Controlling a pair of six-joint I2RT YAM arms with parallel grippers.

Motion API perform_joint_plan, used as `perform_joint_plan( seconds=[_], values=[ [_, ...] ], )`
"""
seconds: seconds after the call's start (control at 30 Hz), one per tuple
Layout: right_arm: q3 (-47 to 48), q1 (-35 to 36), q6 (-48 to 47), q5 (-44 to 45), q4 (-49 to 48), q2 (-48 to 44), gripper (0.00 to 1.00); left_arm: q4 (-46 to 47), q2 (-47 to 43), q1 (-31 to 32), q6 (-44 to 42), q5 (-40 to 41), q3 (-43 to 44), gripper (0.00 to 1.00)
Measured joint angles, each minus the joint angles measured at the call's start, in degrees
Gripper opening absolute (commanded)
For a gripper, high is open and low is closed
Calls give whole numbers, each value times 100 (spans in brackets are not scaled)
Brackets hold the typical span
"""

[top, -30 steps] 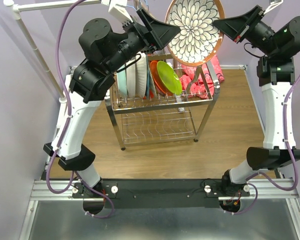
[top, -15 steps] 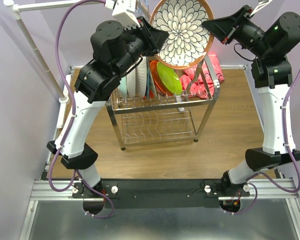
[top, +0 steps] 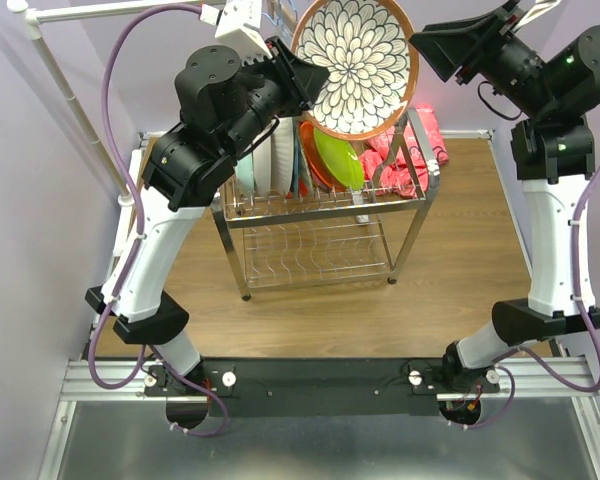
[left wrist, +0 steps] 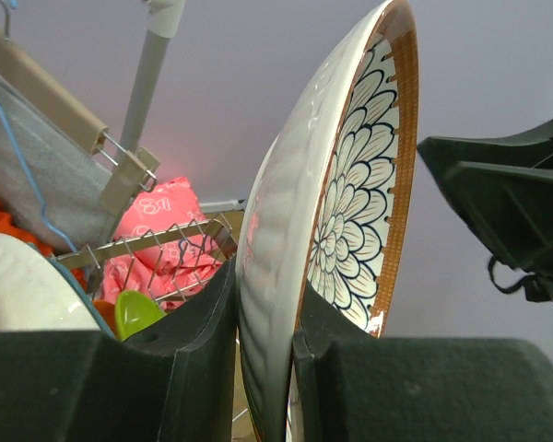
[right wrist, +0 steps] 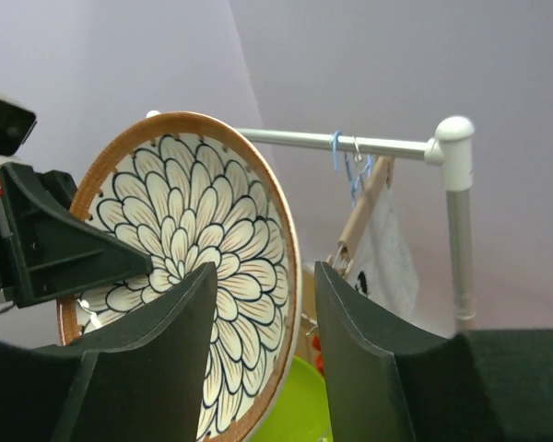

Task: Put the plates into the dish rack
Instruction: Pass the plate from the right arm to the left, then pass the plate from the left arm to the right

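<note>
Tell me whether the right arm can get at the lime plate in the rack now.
Probably not. The floral plate, clamped in the left gripper, hangs above the lime plate, and the right gripper stands open just beside the floral plate's rim.

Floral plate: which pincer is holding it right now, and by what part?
The left pincer clamps the floral plate by its rim, one finger on each face. The right pincer is open and grips nothing.
</note>
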State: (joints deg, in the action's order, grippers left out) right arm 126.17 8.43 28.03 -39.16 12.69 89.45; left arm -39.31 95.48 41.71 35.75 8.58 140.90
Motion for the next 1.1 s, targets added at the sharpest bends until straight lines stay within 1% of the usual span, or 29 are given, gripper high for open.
perform_joint_plan(
  seconds=[0.07, 0.17, 0.2, 0.27, 0.4, 0.47, 0.5, 0.53, 0.57, 0.6, 0.63, 0.67, 0.73, 0.77, 0.93, 0.97, 1.0, 1.1],
  values=[
    [2, -7, -101, 13, -55, -70, 65, 4, -9, -17, 59, 22, -50, 0],
    [2, -7, -282, 15, -129, -216, 80, 9, -13, -66, 181, 35, -109, 0],
    [2, -7, -341, 13, -142, -278, 88, 11, -13, -74, 227, 35, -116, 0],
    [2, -7, -490, 13, -166, -361, 90, 20, -15, -94, 295, 35, -118, 0],
    [-52, -9, -1427, -295, -223, -573, 93, 70, -48, -179, 487, 26, -118, 0],
    [-313, -15, -2111, -702, -258, -800, 94, 131, -68, -243, 603, 22, -120, 0],
    [-581, -17, -2739, -1014, -262, -1025, 95, 160, -76, -271, 634, 22, -120, 0],
    [-837, -15, -3053, -1172, -295, -1187, 96, 197, -76, -282, 693, 22, -122, 0],
    [-1139, -15, -3700, -1429, -256, -1416, 96, 223, -79, -304, 739, 20, -122, 0],
    [-1360, -13, -4138, -1644, -175, -1563, 96, 247, -79, -315, 782, 20, -122, 0],
    [-1475, -13, -4566, -1779, -103, -1681, 96, 284, -79, -339, 839, 15, -127, 0],
    [-1545, -13, -5219, -1961, 79, -1775, 96, 304, -79, -343, 872, 11, -133, 0],
    [-1532, -13, -6085, -2155, 304, -1797, 96, 330, -79, -348, 955, -11, -153, 0],
    [-1513, -13, -6627, -2225, 490, -1790, 96, 330, -79, -345, 994, -28, -160, 0],
    [-1502, 76, -8644, -2293, 1362, -1652, 96, 328, -79, -345, 1158, -59, -192, 0],
    [-1502, 125, -8843, -2284, 1453, -1633, 96, 328, -79, -345, 1191, -70, -199, 0],
    [-1506, 249, -9270, -2210, 1661, -1587, 96, 330, -79, -345, 1233, -92, -199, 0],
    [-1705, 667, -10170, -1902, 1930, -1578, 95, 341, -76, -337, 1320, -153, -208, 0]
  ],
)
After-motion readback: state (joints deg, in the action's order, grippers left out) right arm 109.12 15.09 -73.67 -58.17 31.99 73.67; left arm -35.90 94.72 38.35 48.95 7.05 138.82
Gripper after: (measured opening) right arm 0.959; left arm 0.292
